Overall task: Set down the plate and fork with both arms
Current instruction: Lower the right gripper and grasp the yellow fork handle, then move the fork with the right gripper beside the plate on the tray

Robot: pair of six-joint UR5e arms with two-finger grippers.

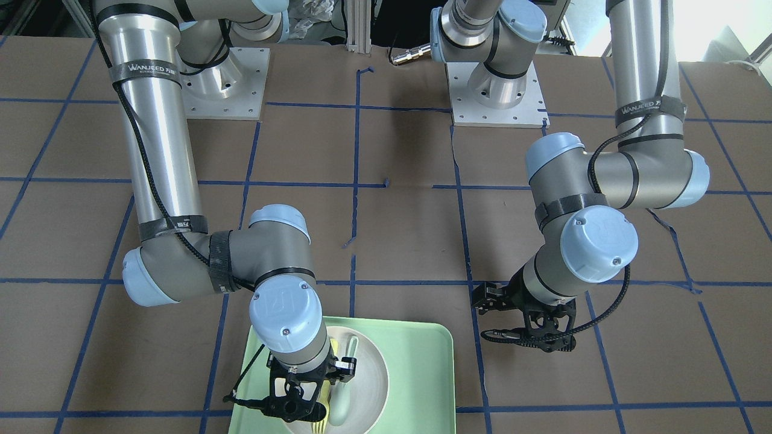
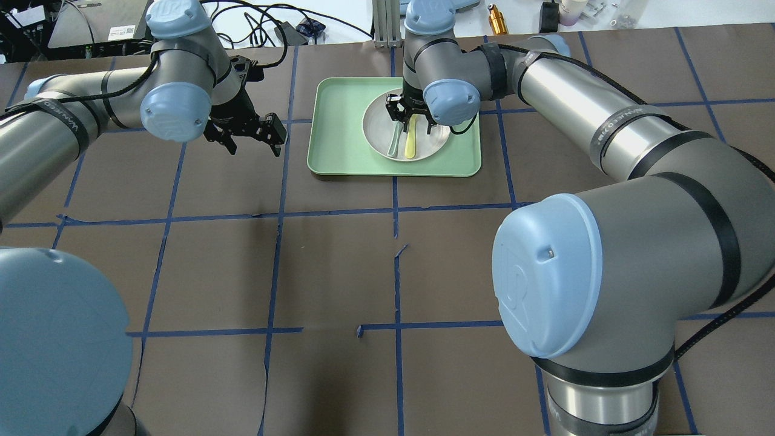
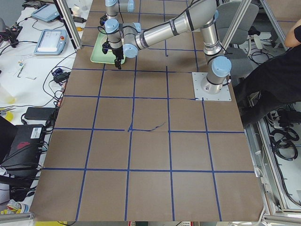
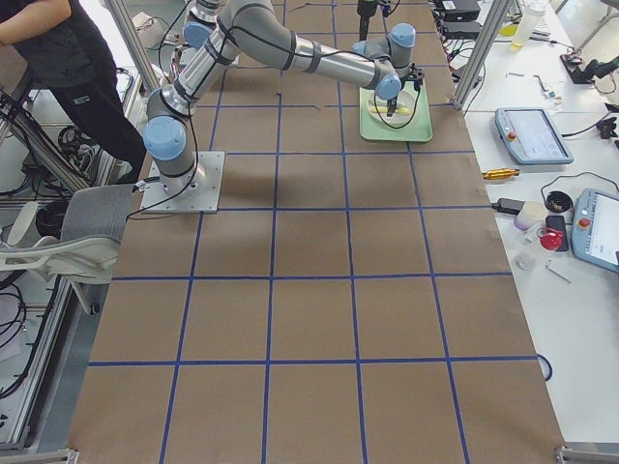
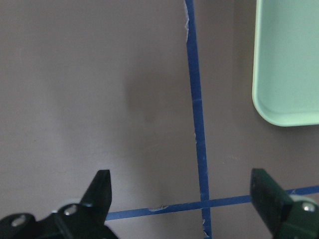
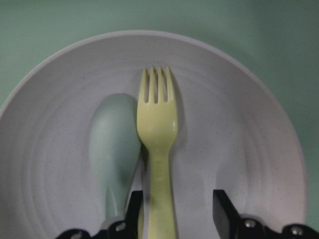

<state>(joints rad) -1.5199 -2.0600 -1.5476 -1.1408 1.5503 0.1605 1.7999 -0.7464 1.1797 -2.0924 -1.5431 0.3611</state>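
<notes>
The off-white plate lies on the mint-green tray. The pale yellow fork and a grey-green spoon lie side by side in it. My right gripper hangs low over the plate. In the right wrist view its open fingers straddle the handle of the fork, with the spoon to the left. My left gripper is open and empty above bare table, left of the tray. The left wrist view shows its fingers wide apart, with the tray's corner beyond.
Brown table paper carries a grid of blue tape lines. The tray stands at the table's far edge, by a metal post and cables. Both arm bases sit at the robot's side.
</notes>
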